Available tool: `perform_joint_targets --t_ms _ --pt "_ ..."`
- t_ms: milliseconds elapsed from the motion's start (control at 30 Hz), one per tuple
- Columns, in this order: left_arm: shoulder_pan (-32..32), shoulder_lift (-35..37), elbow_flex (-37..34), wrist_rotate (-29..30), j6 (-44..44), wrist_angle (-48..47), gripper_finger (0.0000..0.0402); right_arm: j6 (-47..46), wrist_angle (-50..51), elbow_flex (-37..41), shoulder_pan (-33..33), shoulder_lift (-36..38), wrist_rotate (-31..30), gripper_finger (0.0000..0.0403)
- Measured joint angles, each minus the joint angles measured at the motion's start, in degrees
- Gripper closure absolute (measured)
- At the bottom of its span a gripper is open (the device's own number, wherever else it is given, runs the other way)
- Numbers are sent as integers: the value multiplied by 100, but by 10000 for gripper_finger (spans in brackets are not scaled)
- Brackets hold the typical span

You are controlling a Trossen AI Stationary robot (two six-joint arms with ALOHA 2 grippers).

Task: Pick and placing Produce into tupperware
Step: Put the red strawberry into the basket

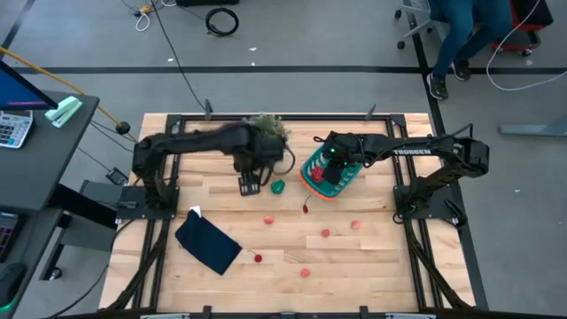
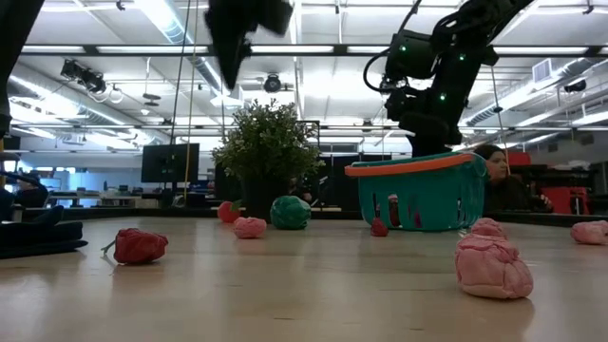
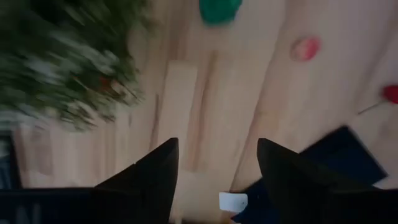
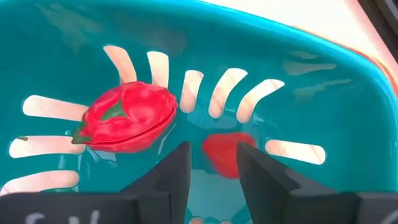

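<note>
Inside basket: teal slotted plastic basket with orange-red rim (image 1: 312, 168) on the wooden table (image 1: 372, 257); holds a red toy pepper (image 4: 127, 117) and a smaller red piece (image 4: 225, 152).
Right tool (image 4: 210, 163): inside basket, fingers parted, empty.
Left tool (image 1: 250, 186): open, empty, beside bushy potted plant (image 2: 267, 142).
Loose produce: green toy (image 1: 277, 186), pink and red pieces (image 1: 325, 233) scattered; navy cloth (image 1: 208, 243) apart.

The teal basket (image 1: 330, 174) with its orange-red rim sits right of centre in the high view, holding a red pepper-like piece (image 4: 126, 117) and a smaller red piece (image 4: 225, 154). A green piece (image 1: 277, 186) lies just left of it. Small red and pink pieces (image 1: 325, 233) lie scattered lower down the worktop (image 1: 372, 266).
</note>
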State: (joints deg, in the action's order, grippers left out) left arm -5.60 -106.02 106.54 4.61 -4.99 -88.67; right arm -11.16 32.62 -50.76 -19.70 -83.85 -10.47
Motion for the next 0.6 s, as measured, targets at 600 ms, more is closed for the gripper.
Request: perform_joint_targets --t_ms 600 --pt "779 0 -3946 2799 -1542 3521 201 83 -10 0 0 4 -195 266"
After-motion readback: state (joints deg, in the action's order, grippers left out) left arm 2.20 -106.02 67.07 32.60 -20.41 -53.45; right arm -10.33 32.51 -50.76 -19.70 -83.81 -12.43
